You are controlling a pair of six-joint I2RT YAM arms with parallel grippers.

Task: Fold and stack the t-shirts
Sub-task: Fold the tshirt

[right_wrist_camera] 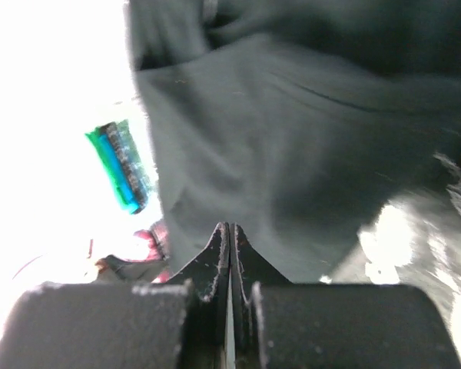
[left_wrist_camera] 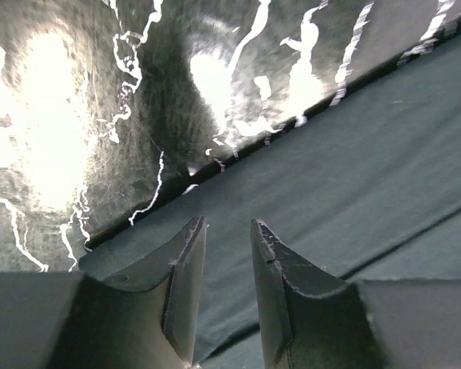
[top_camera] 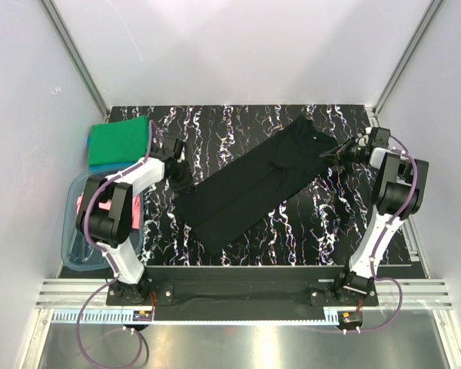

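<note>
**Pair of black trousers (top_camera: 253,184) slants across the table (top_camera: 330,231) between both grippers**
Its long axis runs near-left to far-right. The left gripper (top_camera: 180,171), jaws parted, sits at its left edge. The right gripper (top_camera: 332,154), jaws pressed together, meets the far-right end; cloth caught or not, I cannot tell.

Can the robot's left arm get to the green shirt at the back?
Probably yes. The green shirt lies at the back left, close beside the left arm, with nothing on top of it. The left gripper stands open over the black trousers' edge, so it looks free to go.
</note>
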